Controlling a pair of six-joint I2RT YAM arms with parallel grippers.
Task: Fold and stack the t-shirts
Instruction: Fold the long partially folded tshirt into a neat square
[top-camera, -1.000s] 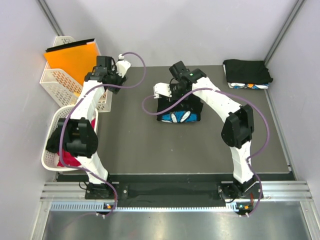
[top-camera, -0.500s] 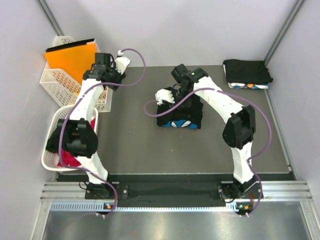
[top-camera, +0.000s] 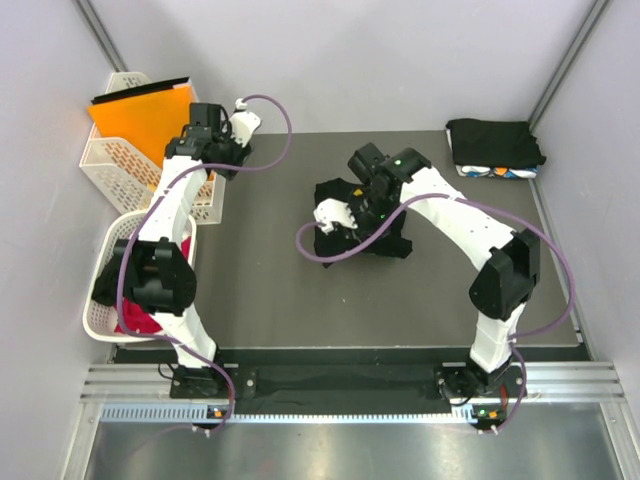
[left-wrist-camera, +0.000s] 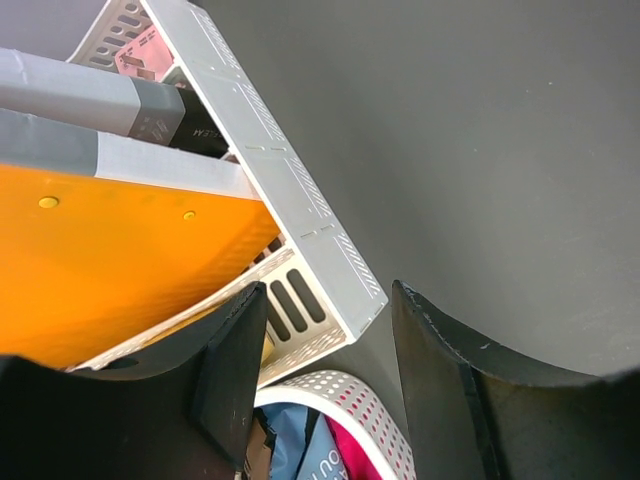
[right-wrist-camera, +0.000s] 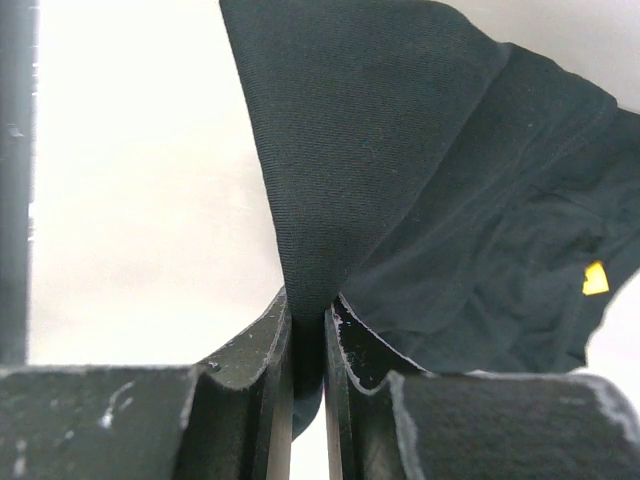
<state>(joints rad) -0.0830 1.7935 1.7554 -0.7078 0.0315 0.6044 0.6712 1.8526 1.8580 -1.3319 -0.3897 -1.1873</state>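
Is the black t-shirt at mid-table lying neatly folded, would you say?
No: the black t-shirt is bunched and draping, one fold pinched in the right gripper.

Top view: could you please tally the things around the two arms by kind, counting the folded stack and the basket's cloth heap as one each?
Baskets: 2 (rectangular basket, round basket)
Folder: 1, orange
Black shirt, loose on the mat: 1
Folded stack: 1
Cloth heap in the round basket: 1
Total: 6
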